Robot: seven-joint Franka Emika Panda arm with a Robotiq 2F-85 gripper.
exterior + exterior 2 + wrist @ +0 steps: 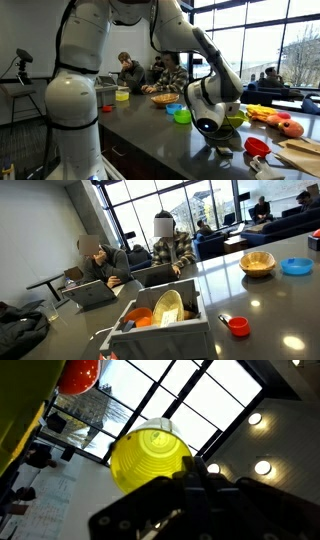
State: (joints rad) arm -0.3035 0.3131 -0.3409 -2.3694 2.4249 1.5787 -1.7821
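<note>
While held aloft, a yellow cup (150, 455) is pinched at its rim by the closed gripper (203, 476).
A carry seems in hand; next, a steady grip is called for.

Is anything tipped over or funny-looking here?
Yes. In the wrist view the gripper faces up toward the ceiling windows and lamps, with a yellow cup right at its fingertips. In an exterior view a tan wicker basket stands on edge in the grey bin instead of lying flat.
</note>
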